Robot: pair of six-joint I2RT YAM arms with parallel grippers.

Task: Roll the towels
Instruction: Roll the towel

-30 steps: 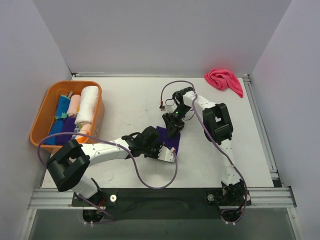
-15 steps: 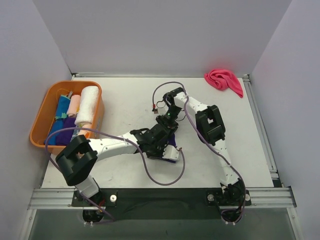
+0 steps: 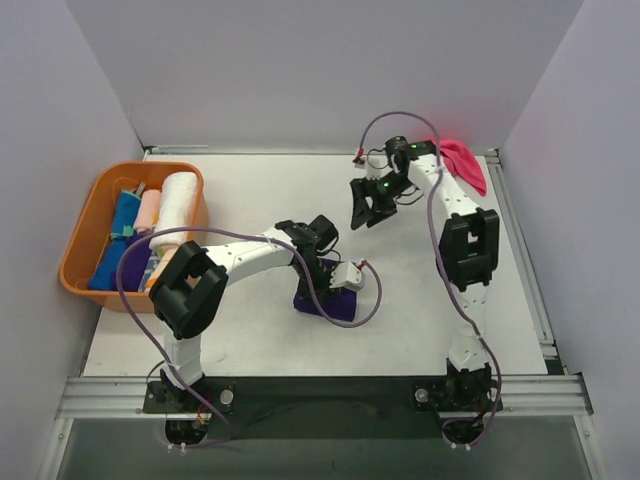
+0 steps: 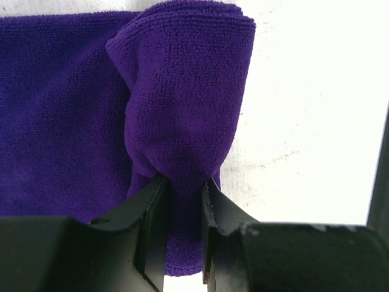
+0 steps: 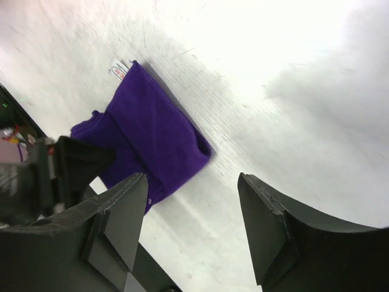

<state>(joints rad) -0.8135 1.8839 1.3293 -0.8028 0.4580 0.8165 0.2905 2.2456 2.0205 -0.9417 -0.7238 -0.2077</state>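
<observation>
A dark purple towel point(image 3: 320, 304) lies mid-table, partly folded over itself. My left gripper point(image 3: 336, 284) is shut on a bunched fold of it; in the left wrist view the fingers point(image 4: 153, 210) pinch the fold of the purple towel point(image 4: 182, 91) near its right edge. My right gripper point(image 3: 366, 208) is open and empty, raised behind and to the right of the towel. The right wrist view looks between its jaws point(image 5: 194, 225) down at the purple towel point(image 5: 152, 140). A hot pink towel point(image 3: 464, 162) lies crumpled at the back right, partly behind the right arm.
An orange basket point(image 3: 84, 222) at the left edge holds rolled towels: white point(image 3: 174, 208), pale pink point(image 3: 148, 210), blue point(image 3: 120, 228) and a purple one. White walls close in the table at the back and on both sides. The left arm's cable loops near the towel.
My right gripper has left the purple towel and moved up and back to the right, open. My left arm has stayed almost in place, turning at the wrist, and still pinches the towel.
</observation>
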